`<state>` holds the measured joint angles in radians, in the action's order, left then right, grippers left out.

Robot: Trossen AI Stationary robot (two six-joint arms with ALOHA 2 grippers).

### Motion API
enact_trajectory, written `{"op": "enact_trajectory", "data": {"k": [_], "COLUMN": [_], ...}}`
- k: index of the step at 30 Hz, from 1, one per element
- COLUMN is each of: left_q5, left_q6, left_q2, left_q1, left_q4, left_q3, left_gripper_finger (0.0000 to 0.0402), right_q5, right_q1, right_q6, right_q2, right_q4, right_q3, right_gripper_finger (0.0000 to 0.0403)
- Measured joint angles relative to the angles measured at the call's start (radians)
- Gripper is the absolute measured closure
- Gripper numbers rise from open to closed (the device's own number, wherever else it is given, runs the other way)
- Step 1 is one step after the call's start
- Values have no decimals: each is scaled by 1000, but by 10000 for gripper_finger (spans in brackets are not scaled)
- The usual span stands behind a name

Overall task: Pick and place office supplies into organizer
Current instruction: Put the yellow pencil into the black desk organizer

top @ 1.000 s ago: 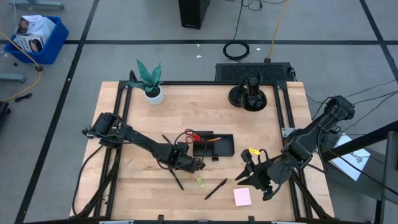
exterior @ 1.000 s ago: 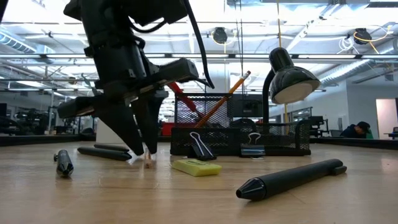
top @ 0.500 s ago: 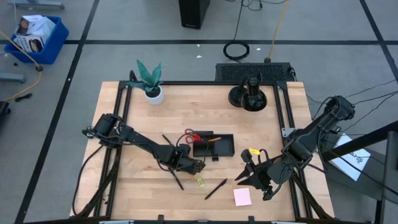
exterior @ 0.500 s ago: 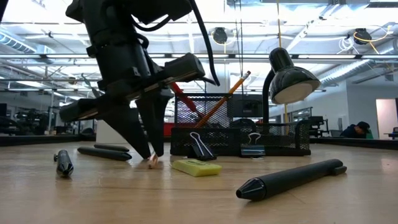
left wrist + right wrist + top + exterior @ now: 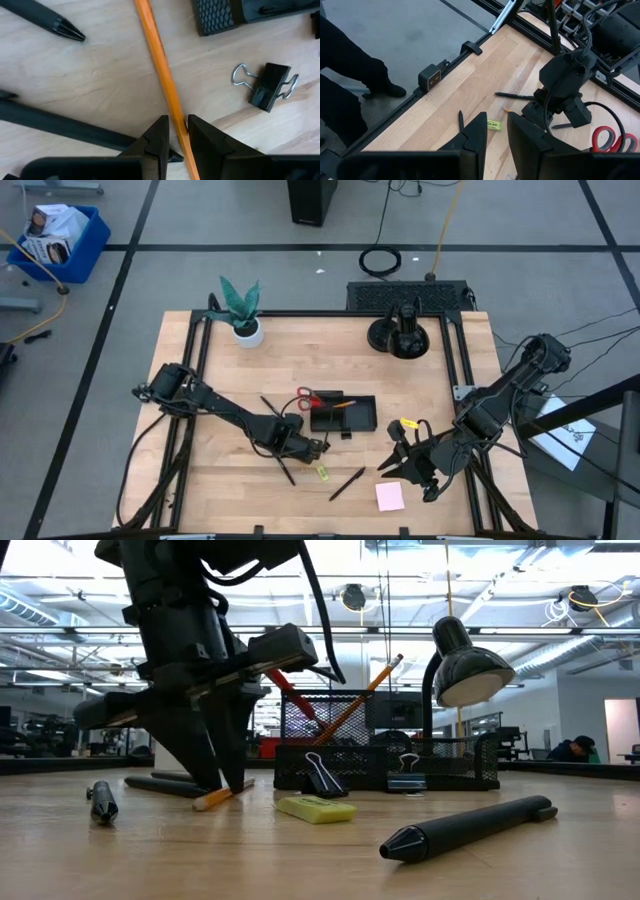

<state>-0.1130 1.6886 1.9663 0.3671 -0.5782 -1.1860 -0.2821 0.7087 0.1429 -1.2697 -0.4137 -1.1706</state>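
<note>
My left gripper [image 5: 318, 448] stands low over the table's middle, shut on an orange pencil [image 5: 157, 47]. The black mesh organizer [image 5: 343, 413] stands just beyond it, with red-handled scissors [image 5: 305, 397] and another pencil [image 5: 365, 690] sticking up out of it. A yellow-green piece [image 5: 323, 473], black pens [image 5: 347, 483] [image 5: 285, 470], black clips [image 5: 267, 86] [image 5: 322, 775] and a pink pad [image 5: 390, 496] lie on the wood. My right gripper [image 5: 408, 465] hangs raised at the near right. It is open by a narrow gap, with nothing in it. My left gripper pinches the pencil's shaft [image 5: 172, 107] between its two fingers, close to the eraser end [image 5: 203, 804]. The fingers come steeply from above and lie across the pencil. The pencil lies along the wood, and its long part runs on toward the organizer.
A potted plant [image 5: 242, 310] stands at the far left of the table. A round black stand with a lamp [image 5: 400, 335] is at the far middle. A black frame rail [image 5: 462, 360] borders the table. A person's legs [image 5: 350, 75] show beyond the table's edge.
The pencil in my left gripper has turned about on the table. Its eraser end, which showed as a dot just under the fingers, now sticks out toward the near left. The gripper has tipped slightly and has stayed shut on it.
</note>
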Motion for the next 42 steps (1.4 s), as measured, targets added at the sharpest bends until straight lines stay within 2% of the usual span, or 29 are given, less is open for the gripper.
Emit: {"op": "enact_trajectory", "data": {"k": [42], "left_q5": [14], "left_q6": [11], "left_q2": [-2], "left_q1": [-5], "left_q4": [-74], "left_q3": [1], "left_gripper_finger": [321], "right_q5": [0], "right_q1": [0], "right_q6": [0], "right_q2": [0], "right_q4": [29], "right_q3": [0], "right_gripper_finger": [332]}}
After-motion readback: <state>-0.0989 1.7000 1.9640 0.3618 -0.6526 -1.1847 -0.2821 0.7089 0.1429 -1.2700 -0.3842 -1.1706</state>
